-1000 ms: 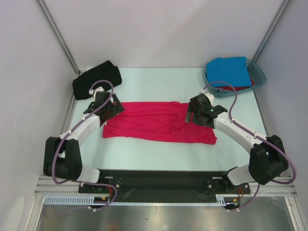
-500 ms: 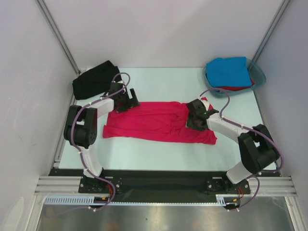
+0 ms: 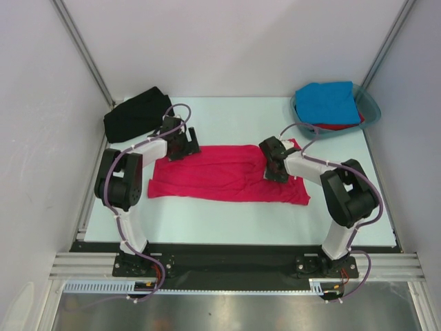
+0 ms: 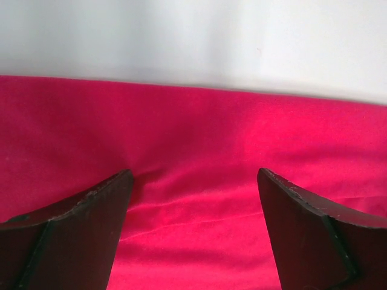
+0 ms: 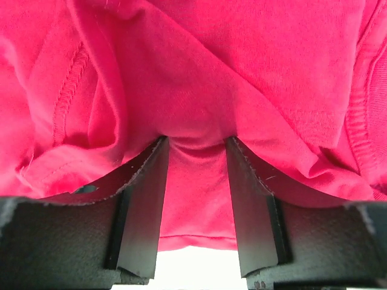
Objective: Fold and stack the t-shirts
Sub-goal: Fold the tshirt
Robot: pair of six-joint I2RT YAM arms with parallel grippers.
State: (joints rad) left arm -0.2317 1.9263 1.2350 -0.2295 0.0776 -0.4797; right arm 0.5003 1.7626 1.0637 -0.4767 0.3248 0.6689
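Counted 4 t-shirts: 1 crimson-pink tee (image 3: 220,178), 1 black tee (image 3: 134,116), 1 blue tee (image 3: 332,102), 1 red tee (image 3: 341,126). There was 1 teal tub (image 3: 373,107) and 1 table (image 3: 227,221). Robot had 2 arms, left arm (image 3: 127,181) & right arm (image 3: 346,194), w/ 2 grippers: left gripper (image 4: 193,175), right gripper (image 5: 196,142).

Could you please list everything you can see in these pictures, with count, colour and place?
crimson-pink t-shirt: one, crimson-pink, spread across the middle of the table.
black t-shirt: one, black, folded at the far left corner.
blue t-shirt: one, bright blue, on top in the tub.
red t-shirt: one, red, under the blue t-shirt, only an edge showing.
tub: one, translucent teal, far right corner.
table: one, pale, under everything.
left gripper: one, black, open over the far left edge of the crimson-pink t-shirt.
right gripper: one, black, partly open on the crimson-pink t-shirt near its right end.
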